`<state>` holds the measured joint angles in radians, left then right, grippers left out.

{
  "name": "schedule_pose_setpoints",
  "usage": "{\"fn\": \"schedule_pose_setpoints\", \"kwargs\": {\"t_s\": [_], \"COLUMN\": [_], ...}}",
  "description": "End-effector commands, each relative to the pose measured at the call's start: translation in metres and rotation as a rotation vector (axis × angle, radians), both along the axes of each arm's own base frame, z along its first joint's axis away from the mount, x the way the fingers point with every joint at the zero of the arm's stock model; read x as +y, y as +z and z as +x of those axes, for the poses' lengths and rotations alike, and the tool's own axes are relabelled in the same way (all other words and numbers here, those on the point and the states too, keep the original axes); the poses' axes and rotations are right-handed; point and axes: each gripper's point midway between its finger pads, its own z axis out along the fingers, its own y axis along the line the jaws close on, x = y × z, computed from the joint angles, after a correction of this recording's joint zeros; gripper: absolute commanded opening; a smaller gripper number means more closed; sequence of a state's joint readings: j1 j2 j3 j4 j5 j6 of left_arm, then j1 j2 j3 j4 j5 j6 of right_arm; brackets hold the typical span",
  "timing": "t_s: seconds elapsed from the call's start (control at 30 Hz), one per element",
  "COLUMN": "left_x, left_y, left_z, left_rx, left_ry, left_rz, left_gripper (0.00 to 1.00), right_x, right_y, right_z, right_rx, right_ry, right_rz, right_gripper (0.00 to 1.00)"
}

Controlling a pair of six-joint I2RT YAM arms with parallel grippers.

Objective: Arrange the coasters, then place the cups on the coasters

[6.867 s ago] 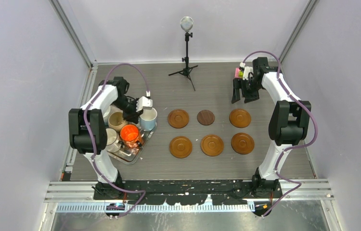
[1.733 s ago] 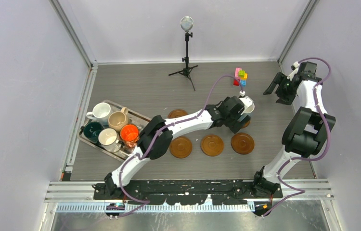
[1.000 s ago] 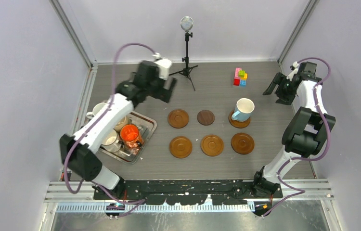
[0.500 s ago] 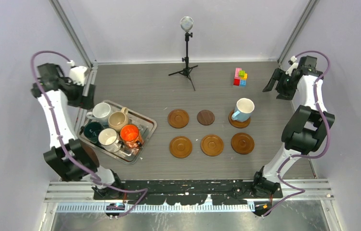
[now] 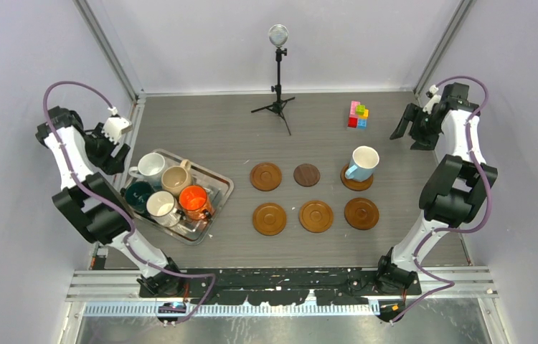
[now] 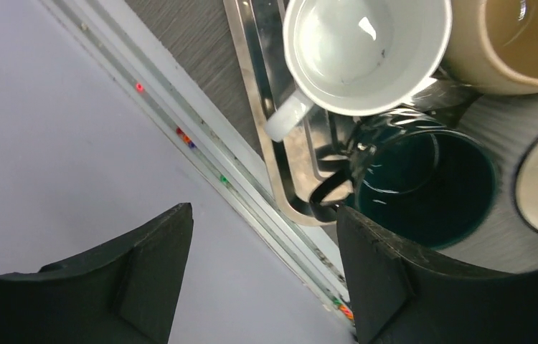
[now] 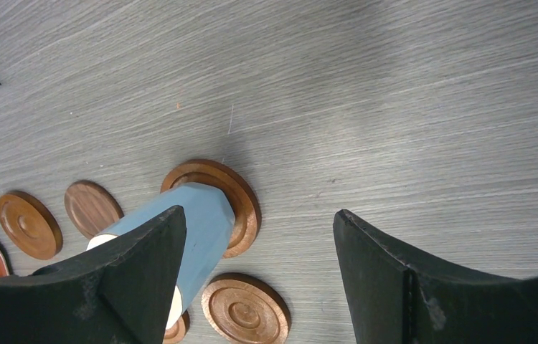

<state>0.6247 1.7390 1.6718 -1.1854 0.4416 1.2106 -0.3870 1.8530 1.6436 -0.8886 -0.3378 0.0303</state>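
Six round wooden coasters lie in two rows mid-table; the back row is a brown coaster (image 5: 266,176), a smaller dark coaster (image 5: 307,175) and one (image 5: 352,185) under the light blue cup (image 5: 361,163). The other cups stand in the silver tray (image 5: 217,180): white (image 5: 150,166), beige (image 5: 176,179), dark green (image 5: 139,193), dark-rimmed white (image 5: 161,205), orange (image 5: 193,199). My left gripper (image 5: 108,152) hangs open by the tray's left edge. In the left wrist view the white cup (image 6: 366,50) and the green cup (image 6: 424,186) sit ahead of its empty jaws. My right gripper (image 5: 408,135) is open at the back right.
A microphone on a black tripod (image 5: 277,72) stands at the back centre. A stack of coloured blocks (image 5: 357,115) sits back right, near the right gripper. A metal rail (image 6: 201,154) and the purple wall run close along the tray's left side.
My left arm has swung from the blue cup's coaster back toward the tray's left edge. The right arm has moved away to the right, and the blue cup has moved from the tray onto its coaster.
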Motion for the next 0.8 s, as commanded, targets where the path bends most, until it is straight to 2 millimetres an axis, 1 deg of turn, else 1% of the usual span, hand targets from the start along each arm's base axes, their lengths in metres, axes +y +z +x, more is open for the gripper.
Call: {"fn": "schedule_pose_setpoints", "kwargs": {"t_s": [0.0,0.1,0.17,0.3,0.5,0.6,0.77], "left_x": [0.000,0.000,-0.002,-0.005,-0.012,-0.016,-0.023], "left_y": [-0.009,-0.020,-0.030,-0.046,-0.070,-0.078,-0.094], "left_z": [0.021,0.029,0.031,0.045,0.049,0.051,0.053], "left_rx": [-0.039,-0.045,-0.037,-0.053,-0.025,-0.020,-0.012], "left_ry": [-0.194,-0.252,-0.315,-0.354,-0.428,-0.448,-0.477], "left_rz": [0.004,-0.009,-0.011,-0.019,-0.029,-0.037,-0.055], "left_gripper": [0.74,0.74,0.73,0.73,0.73,0.73,0.69], "right_x": [0.000,0.000,-0.001,-0.001,-0.003,-0.005,-0.007], "right_y": [0.015,0.014,0.011,0.008,0.002,-0.001,-0.009], "right_z": [0.000,-0.003,-0.005,-0.007,-0.006,-0.005,-0.004], "right_rx": [-0.020,-0.009,-0.001,0.013,0.031,0.040,0.059], "right_ry": [0.019,0.037,0.041,0.051,0.062,0.068,0.074], "right_rz": [-0.046,-0.067,-0.073,-0.085,-0.103,-0.117,-0.119], "right_gripper": [0.80,0.79,0.80,0.79,0.80,0.80,0.80]}}
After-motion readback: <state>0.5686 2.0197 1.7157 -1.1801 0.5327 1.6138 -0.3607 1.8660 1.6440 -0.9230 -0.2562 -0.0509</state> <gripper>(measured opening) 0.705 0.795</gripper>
